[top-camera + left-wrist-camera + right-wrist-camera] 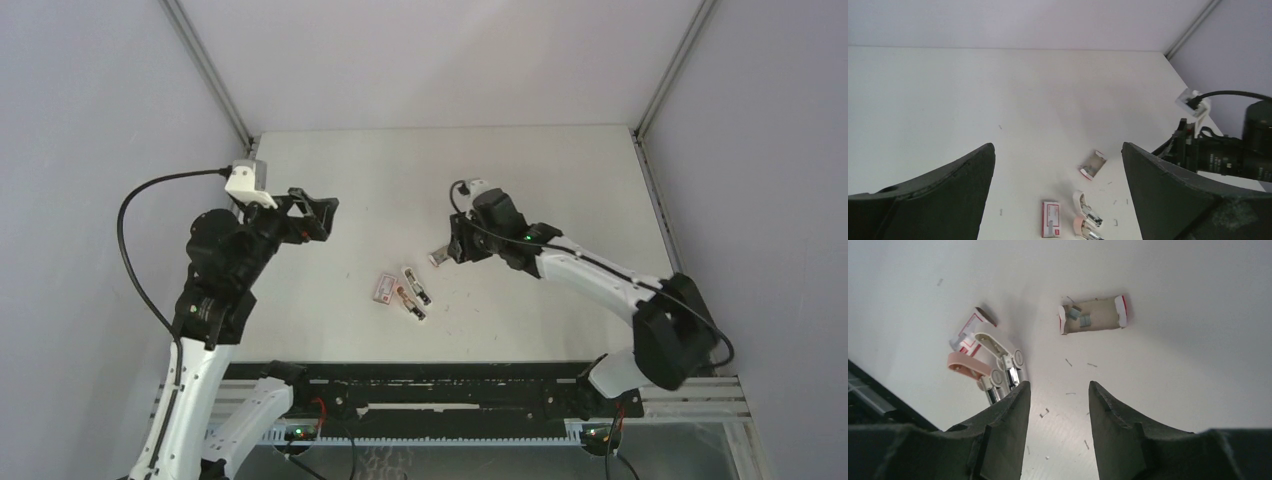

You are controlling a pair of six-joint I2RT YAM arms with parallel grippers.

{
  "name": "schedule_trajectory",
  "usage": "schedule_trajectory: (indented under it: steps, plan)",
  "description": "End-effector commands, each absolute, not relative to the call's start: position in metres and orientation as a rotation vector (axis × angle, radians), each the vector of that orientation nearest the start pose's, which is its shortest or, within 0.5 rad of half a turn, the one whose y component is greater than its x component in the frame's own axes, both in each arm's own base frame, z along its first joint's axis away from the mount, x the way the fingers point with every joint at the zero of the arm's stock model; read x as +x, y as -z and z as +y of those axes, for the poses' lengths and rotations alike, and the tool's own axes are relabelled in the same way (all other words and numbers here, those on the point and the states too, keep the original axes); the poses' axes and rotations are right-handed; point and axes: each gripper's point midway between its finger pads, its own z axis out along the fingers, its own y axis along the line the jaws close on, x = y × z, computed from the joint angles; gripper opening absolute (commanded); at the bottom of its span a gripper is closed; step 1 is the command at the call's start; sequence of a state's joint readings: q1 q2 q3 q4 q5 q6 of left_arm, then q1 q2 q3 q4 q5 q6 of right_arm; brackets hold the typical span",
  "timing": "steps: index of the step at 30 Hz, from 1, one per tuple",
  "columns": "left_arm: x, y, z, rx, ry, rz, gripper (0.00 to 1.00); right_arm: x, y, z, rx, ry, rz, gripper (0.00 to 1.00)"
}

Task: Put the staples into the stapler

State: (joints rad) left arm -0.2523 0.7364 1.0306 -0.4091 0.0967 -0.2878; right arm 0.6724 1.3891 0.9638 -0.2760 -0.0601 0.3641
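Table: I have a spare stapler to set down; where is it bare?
Bare: the far strip of the table along the back wall, and the right side past the right arm. Crowded: the middle, around stapler, staple box, tray and loose staples.

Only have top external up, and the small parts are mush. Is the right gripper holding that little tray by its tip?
Observer: No. In the right wrist view the right gripper is open and empty; the staple tray lies on the table beyond its fingertips, apart from them.
Operator: Anything in the tray?
Observer: Only a couple of short staple strips at one end; the rest is bare cardboard.
Operator: Stapler open?
Observer: Yes. The stapler lies with its pink arm splayed away from the white one.
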Motion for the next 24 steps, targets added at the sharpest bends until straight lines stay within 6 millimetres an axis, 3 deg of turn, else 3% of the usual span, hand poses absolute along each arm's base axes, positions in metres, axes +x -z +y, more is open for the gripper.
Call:
schedule_trajectory:
  steps: [1,4,5,10,24]
  plan:
    - [0.266,-0.311,-0.077,0.044,0.374,1.874,1.0,0.314,-0.13,0.277,-0.529,-0.437,2.317,0.44]
    - [0.274,-0.297,-0.063,-0.004,0.293,1.854,1.0,0.326,-0.11,0.288,-0.59,-0.374,2.358,0.42]
    - [0.275,-0.293,-0.058,-0.02,0.263,1.846,1.0,0.332,-0.111,0.295,-0.601,-0.373,2.351,0.42]
    - [0.272,-0.283,-0.03,-0.084,0.121,1.831,1.0,0.345,-0.084,0.304,-0.65,-0.316,2.403,0.4]
    - [0.27,-0.278,-0.029,-0.087,0.121,1.838,1.0,0.36,-0.048,0.309,-0.696,-0.214,2.449,0.35]
